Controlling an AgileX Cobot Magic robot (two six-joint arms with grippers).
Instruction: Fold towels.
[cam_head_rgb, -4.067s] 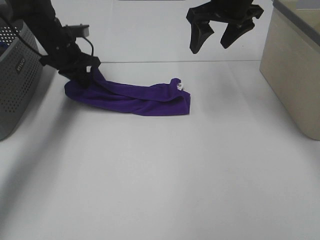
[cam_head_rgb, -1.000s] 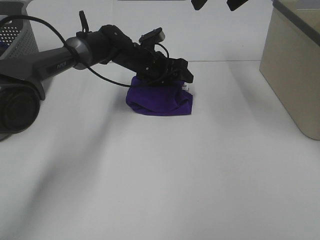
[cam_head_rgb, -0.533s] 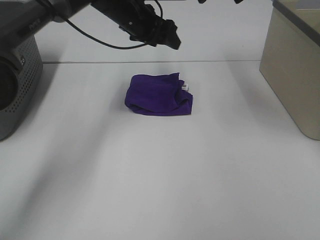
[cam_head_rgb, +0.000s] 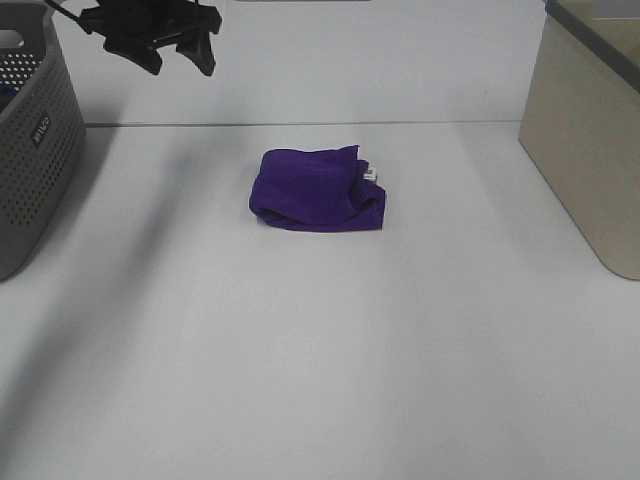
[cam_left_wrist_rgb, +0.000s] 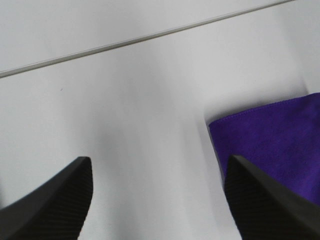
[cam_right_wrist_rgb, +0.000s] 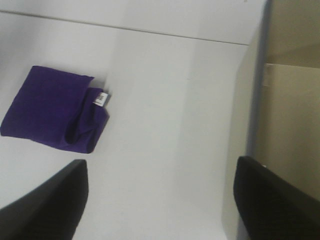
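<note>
Purple terry cloth, the towel (cam_head_rgb: 317, 189), is shown folded into a compact bundle on the white table (cam_head_rgb: 320, 360), towards its far middle, with the small white tag (cam_head_rgb: 369, 175) exposed at one edge. It is touched by neither arm, which suggests the fold is judged finished, though the layers are seen to lie somewhat unevenly. The left gripper (cam_head_rgb: 180, 45) is held high and well apart from the towel, near the grey perforated basket (cam_head_rgb: 35, 150); its jaws are spread wide and nothing is held, as is confirmed in the left wrist view. The right gripper (cam_right_wrist_rgb: 160, 200) is likewise raised with jaws wide and empty, beside the beige bin (cam_head_rgb: 590, 130), into which the bundle is presumably to be placed.
</note>
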